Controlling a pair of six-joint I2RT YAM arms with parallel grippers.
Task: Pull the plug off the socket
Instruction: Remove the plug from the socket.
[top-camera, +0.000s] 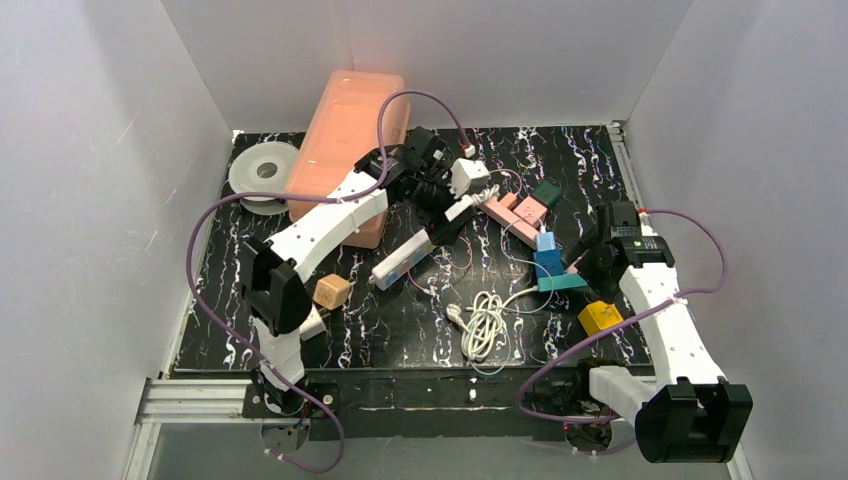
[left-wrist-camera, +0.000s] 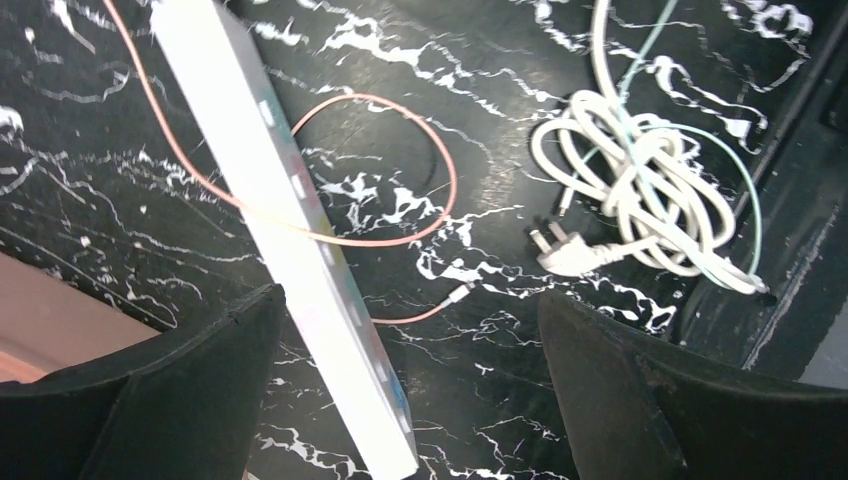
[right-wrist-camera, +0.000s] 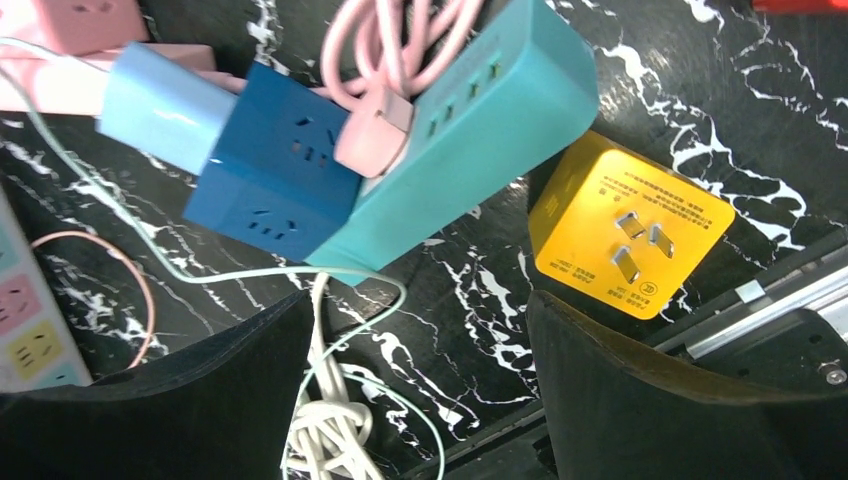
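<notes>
right hand (right-wrist-camera: 418, 312), fingers (right-wrist-camera: 200, 400) apart, near yellow adapter (right-wrist-camera: 630, 225), print illegible

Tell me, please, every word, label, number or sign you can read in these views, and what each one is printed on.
Yellow cube adapter: several lines of small print and a round mark beside its prongs, too small and blurred to read.
No other writing can be read in any view.

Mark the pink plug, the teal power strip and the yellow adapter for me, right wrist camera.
pink plug (right-wrist-camera: 372, 138): right wrist view, on its body just below the cord.
teal power strip (right-wrist-camera: 500, 130): right wrist view, middle of its broad face.
yellow adapter (right-wrist-camera: 600, 205): right wrist view, pronged face, left of the prongs.
</notes>
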